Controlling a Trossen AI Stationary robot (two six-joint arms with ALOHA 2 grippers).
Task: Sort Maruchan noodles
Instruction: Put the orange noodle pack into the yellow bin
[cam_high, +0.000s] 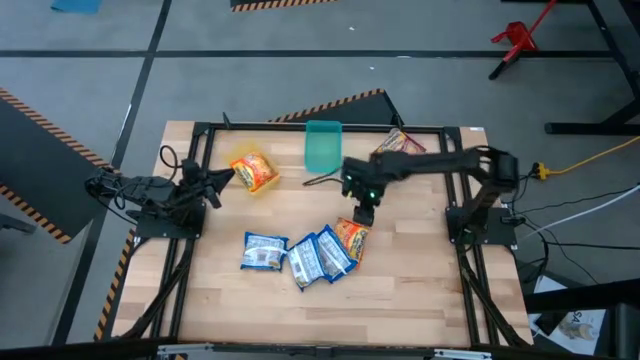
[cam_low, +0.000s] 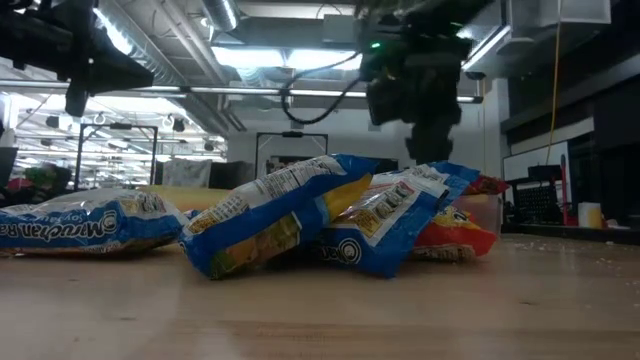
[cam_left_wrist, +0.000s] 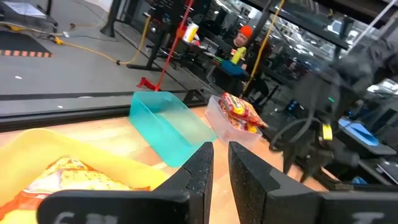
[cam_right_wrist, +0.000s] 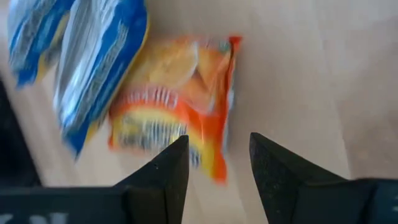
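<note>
From the high view, I see my right gripper hanging above the orange packet, which lies at the right end of the loose heap on the table; just beside it the blue packets overlap one another, and one more blue packet lies a little to the left. Another orange packet sits already in the yellow bin, the teal bin looks empty, and a red packet is in the clear bin. The left gripper waits near the yellow bin. In the low view, the packets lean on each other, so I fear that lifting one will drag its neighbour. The left wrist view shows the left fingers almost together, with nothing between them. In the right wrist view, the right fingers stand partly open and hold nothing; the orange packet is directly under them, its edge touching a blue one. If I descend a little toward that side, I think I may pinch both wrappers, or the glossy film may slip out.
</note>
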